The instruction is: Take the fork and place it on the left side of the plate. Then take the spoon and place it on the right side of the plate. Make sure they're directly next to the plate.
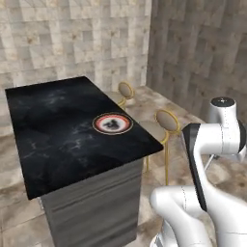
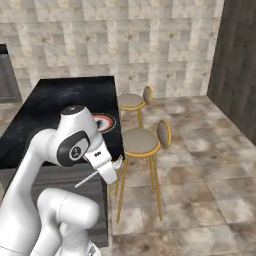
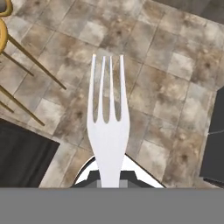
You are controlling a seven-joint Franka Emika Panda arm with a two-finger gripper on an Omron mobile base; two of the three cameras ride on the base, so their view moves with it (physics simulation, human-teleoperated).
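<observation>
Tiled kitchen, dark counter (image 1: 62, 140) with plate (image 1: 112, 123) near its right edge | fork (image 3: 107, 127) off the counter, over the floor, clamped by its handle in the tool (image 2: 114, 167), tines forward | judged light, stiff, slick metal: hold mid-handle, firmly | stools (image 2: 142, 141) beside counter | spoon not located

kitchen, black island counter (image 1: 62, 140), bar stools (image 2: 141, 141)

the white arm bends up high and then folds down. its hand (image 2: 114, 167) hangs low by the robot's body, pointing at the floor. the fingers are closed tight on the fork (image 3: 108, 127), tines sticking out ahead.
</observation>
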